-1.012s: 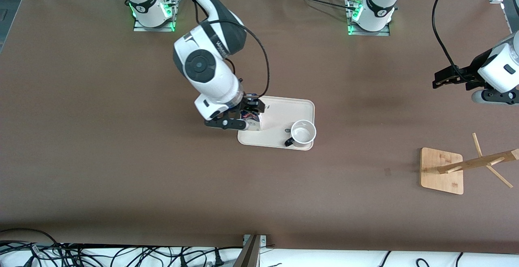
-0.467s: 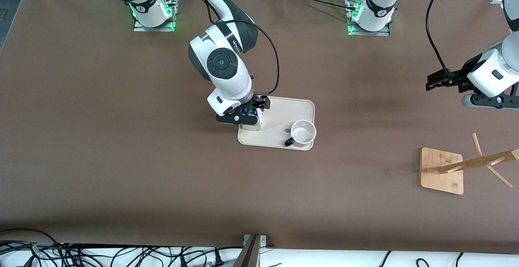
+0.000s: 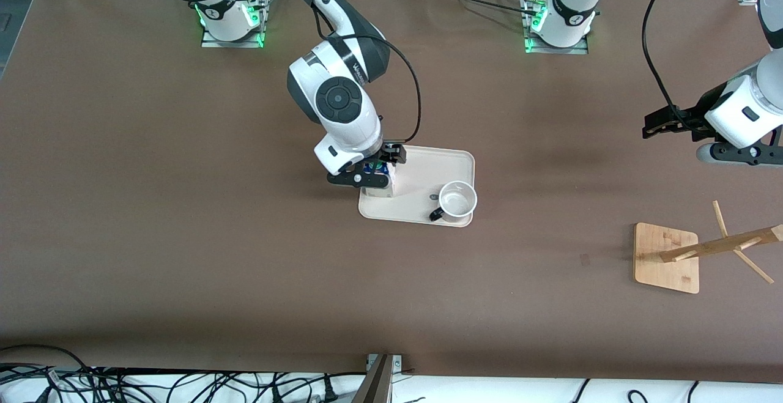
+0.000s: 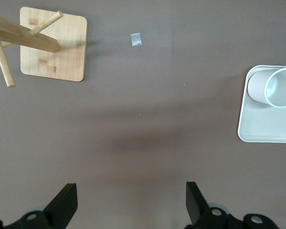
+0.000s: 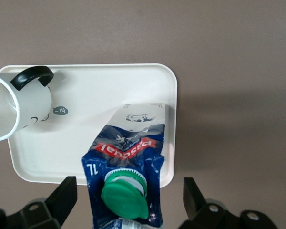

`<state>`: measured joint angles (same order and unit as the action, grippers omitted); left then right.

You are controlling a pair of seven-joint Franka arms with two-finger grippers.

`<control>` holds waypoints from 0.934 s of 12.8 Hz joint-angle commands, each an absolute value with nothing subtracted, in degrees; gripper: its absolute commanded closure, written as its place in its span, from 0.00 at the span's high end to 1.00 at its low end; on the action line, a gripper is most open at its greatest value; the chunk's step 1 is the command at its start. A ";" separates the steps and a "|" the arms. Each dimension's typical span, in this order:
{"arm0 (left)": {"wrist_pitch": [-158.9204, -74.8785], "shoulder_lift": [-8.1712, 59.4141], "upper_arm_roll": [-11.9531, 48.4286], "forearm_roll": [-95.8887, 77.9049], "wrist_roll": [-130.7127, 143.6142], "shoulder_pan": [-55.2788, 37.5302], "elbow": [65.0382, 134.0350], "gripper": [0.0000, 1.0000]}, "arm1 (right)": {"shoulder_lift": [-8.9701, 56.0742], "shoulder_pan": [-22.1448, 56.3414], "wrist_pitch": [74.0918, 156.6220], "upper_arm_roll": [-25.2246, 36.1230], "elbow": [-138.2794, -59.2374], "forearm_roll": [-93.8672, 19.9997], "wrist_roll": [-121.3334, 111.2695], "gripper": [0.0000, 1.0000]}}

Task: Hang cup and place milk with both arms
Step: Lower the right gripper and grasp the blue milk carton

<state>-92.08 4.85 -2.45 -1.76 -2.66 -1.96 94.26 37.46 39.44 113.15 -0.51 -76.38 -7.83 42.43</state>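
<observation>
Wooden rack (image 3: 685,256) sits nearest on the table (image 3: 183,238), then the tray (image 3: 422,173) with the cup (image 3: 457,200) standing beside the milk (image 3: 380,184), right gripper (image 3: 366,172) spread wide around the milk without squeezing it, and the left gripper (image 3: 697,134) hangs wide open, waiting above the table.

I see even, bright overhead light on the brown table (image 3: 183,238); soft diffuse shadows spread under both arms, everything stays sharp, with no glare.
</observation>
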 commanded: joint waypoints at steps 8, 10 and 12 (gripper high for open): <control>-92.02 5.01 -2.11 0.09 -1.93 -1.67 92.72 1.00 | 37.18 40.25 112.94 0.09 -76.64 -6.94 43.51 0.80; -93.33 4.31 -2.11 0.09 -1.85 -1.67 93.59 1.00 | 37.18 40.25 113.03 0.09 -76.64 -6.94 43.42 0.71; -95.00 3.26 -2.11 0.00 -1.85 -1.67 95.00 1.00 | 37.53 40.25 113.03 0.09 -76.64 -6.94 43.51 0.63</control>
<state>-93.49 4.81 -2.45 -1.76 -2.66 -1.73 93.79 37.55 39.49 113.15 -0.50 -76.40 -7.82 42.49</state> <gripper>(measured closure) 0.000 0.335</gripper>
